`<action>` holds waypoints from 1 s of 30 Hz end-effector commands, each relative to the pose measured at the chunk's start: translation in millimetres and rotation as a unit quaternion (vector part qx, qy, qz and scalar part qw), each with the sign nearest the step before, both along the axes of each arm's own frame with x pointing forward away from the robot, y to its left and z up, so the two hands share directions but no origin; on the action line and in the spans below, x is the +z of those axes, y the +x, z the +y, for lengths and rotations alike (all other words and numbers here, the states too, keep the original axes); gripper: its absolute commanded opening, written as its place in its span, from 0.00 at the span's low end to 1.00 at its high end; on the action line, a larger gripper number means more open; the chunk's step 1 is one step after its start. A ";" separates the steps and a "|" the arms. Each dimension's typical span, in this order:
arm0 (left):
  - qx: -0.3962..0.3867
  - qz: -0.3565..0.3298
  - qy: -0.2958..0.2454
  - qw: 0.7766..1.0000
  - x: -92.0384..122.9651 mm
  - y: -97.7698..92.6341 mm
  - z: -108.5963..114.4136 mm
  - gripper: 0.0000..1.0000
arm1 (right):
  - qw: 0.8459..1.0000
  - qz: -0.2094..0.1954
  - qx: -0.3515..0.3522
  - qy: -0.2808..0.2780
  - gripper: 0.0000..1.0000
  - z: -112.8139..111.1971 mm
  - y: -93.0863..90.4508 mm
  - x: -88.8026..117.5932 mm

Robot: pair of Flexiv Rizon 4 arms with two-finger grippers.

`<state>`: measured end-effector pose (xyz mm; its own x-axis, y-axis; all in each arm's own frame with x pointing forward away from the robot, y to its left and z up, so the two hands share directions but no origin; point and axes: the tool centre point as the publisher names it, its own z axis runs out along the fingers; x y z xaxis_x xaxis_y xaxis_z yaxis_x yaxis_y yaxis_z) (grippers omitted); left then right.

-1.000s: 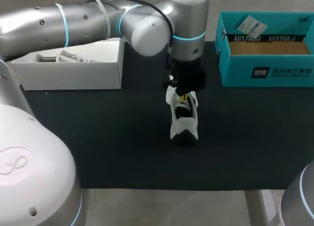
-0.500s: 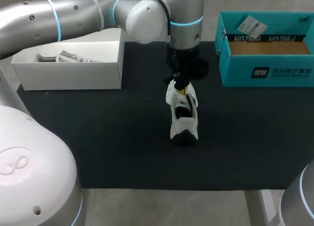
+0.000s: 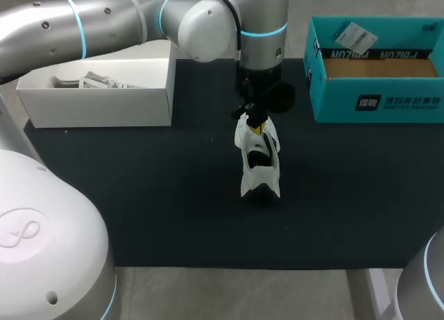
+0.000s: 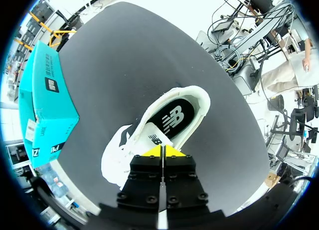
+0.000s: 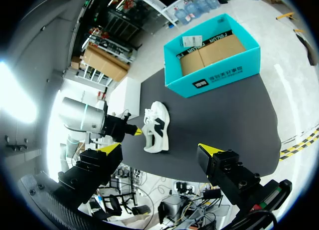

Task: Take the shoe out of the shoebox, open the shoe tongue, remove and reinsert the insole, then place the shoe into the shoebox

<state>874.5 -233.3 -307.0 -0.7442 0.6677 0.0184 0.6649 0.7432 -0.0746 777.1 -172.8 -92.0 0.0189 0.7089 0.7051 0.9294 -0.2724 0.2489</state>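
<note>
A white shoe [image 3: 259,169] stands upright in the middle of the black mat, its black insole [image 4: 174,118] showing inside the opening. My left arm comes in past the middle, and its gripper [image 3: 257,129] hangs over the tongue [image 4: 154,138]. Its yellow tips are shut, pressed together at the tongue's upper edge; I cannot tell whether any of it is pinched. The right gripper [image 5: 159,150] is open and empty, well back from the shoe [image 5: 155,126], with the left gripper [image 5: 127,131] beside the shoe. The teal shoebox [image 3: 374,101] stands open at the far right.
A white open box [image 3: 97,106] with a pale cable and hard parts inside sits at the far left of the mat. The shoebox holds a brown liner and a tag [image 3: 355,37]. Part of my right arm [image 3: 427,278] shows at the near right corner. Bare mat [image 3: 152,202] surrounds the shoe.
The left gripper has lifted and drawn back a little toward the far side, exposing more of the shoe's tongue; it has held still for the last half second. The shoe stays put.
</note>
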 end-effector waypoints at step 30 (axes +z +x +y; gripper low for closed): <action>0.214 -0.056 0.006 0.975 13.5 -28.6 -4.5 0.00 | 1.000 0.001 -0.001 -0.001 1.00 0.6 0.4 -0.1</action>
